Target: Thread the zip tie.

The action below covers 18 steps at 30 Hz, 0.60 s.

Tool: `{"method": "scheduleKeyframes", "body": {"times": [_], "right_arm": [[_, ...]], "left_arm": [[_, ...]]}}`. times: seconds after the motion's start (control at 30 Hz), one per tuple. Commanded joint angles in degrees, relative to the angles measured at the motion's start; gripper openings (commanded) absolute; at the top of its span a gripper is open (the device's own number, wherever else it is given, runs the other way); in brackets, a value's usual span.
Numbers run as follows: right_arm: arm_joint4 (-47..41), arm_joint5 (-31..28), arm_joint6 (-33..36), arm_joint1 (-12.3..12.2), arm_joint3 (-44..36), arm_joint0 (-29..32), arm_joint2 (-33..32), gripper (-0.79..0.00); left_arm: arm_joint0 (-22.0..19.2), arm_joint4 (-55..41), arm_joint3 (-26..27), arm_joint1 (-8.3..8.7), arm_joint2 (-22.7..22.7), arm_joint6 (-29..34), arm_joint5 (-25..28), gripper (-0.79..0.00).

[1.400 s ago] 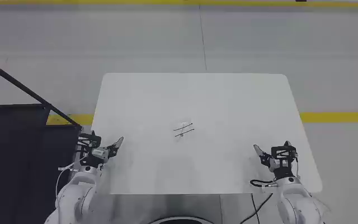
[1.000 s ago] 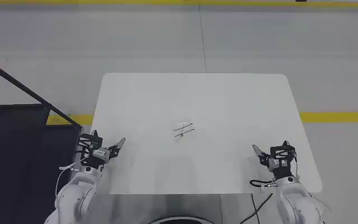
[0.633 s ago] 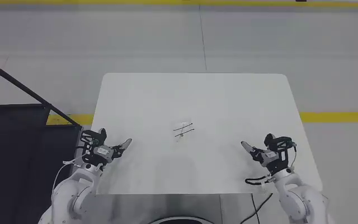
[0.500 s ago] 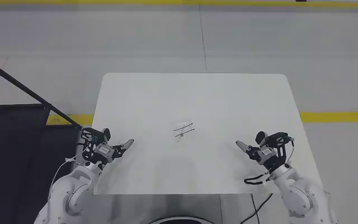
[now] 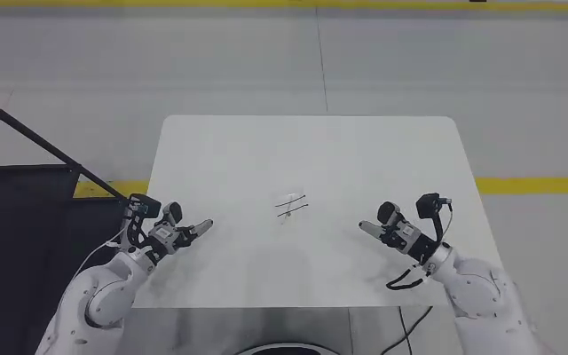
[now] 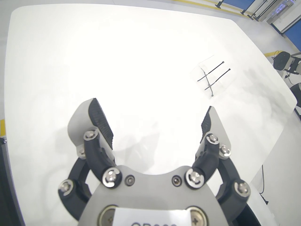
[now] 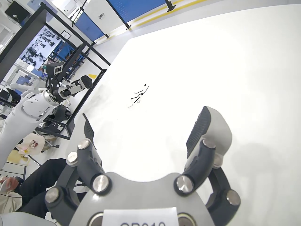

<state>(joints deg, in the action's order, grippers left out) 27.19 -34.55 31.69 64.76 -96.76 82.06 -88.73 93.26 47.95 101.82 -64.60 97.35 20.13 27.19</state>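
Top view: a white table (image 5: pixel 355 151) spans the scene. The left gripper (image 6: pixel 151 109) hovers over its near left edge and the right gripper (image 7: pixel 144 116) over its near right part, both with fingers spread wide and holding nothing. Two black zip ties (image 5: pixel 291 206) lie side by side near the table's middle, between the grippers and well apart from each.
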Motion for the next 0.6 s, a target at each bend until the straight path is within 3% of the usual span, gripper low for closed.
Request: {"method": "scheduleKeyframes", "body": {"times": [0.0, 0.2, 0.3, 0.57], "right_arm": [[-0.01, 0.01, -0.03, 0.01, 0.0, 0.01, 0.0, 0.0], [0.2, 0.1, 0.14, 0.0, -0.07, 0.01, 0.16, 0.0], [-2.01, 3.53, 1.91, 0.15, 0.61, -1.95, 2.16, 0.0], [-12.15, 3.25, 20.38, 0.28, 12.05, -17.29, 10.36, 0.0]], "left_arm": [[0.0, -0.01, -0.01, 0.0, -0.01, -0.01, 0.01, 0.0], [0.01, -0.2, 0.17, 0.0, -0.27, 0.17, 0.59, 0.0], [-1.36, -3.07, -0.8, 0.15, -0.72, 2.43, 1.97, 0.0], [-8.3, -22.86, -6.26, 0.72, -3.58, 18.55, 4.34, 0.0]]}}
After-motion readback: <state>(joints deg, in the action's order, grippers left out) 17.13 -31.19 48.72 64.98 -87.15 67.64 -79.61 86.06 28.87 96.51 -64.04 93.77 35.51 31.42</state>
